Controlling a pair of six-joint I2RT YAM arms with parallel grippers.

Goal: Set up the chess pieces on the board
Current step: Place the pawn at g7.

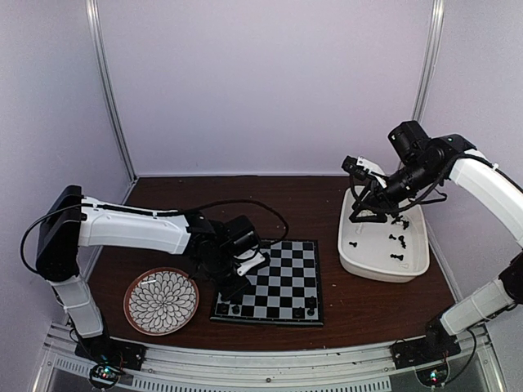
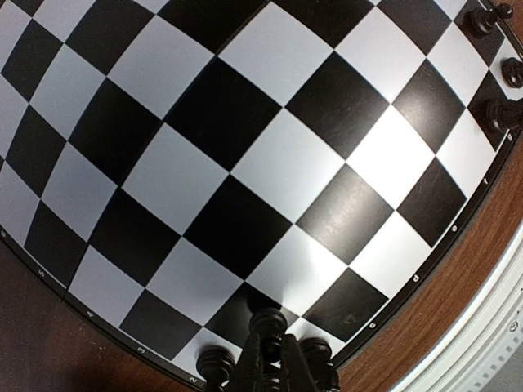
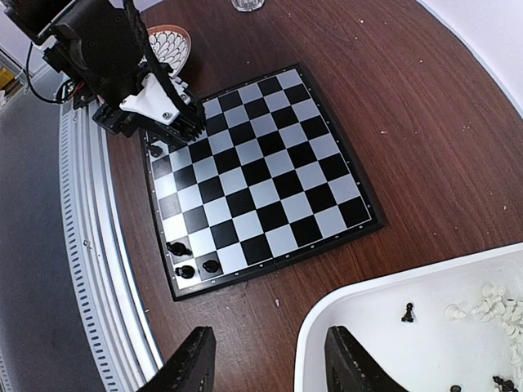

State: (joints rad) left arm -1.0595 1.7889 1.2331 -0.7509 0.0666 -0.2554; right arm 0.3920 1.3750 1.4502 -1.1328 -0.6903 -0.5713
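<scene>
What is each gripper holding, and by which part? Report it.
Left gripper looks shut on a black chess piece; the gripped part is hidden. Right gripper is open, holding nothing.

Black-and-grey checkered board (image 1: 286,269), white tub (image 1: 372,255)

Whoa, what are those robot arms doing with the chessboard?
They are setting up chess. The left gripper is shut, low over the board's near-left corner, its tips at a black piece between two neighbours; whether it grips that piece is unclear. Three more black pieces stand in the near-right corner. The right gripper hangs open and empty above the white tub, where the other pieces wait.
</scene>
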